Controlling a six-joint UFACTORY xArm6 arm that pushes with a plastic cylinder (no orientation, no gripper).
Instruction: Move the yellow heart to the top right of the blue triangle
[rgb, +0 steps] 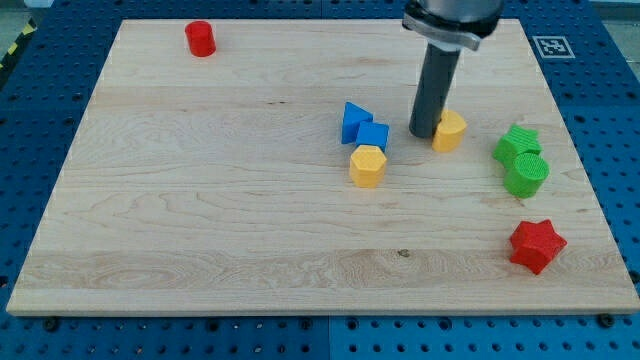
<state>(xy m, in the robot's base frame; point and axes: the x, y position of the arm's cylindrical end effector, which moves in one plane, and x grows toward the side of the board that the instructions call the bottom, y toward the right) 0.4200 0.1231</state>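
Rod end, my tip (423, 134), is sitting against the yellow heart (449, 130), which is lying just to its right; there are no fingers. Left of it, the blue triangle (354, 121) is touching a blue cube (373, 136).

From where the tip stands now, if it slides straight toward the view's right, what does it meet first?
My tip sits against the left side of the yellow heart, so it meets that block at once. Farther right lie the green blocks.
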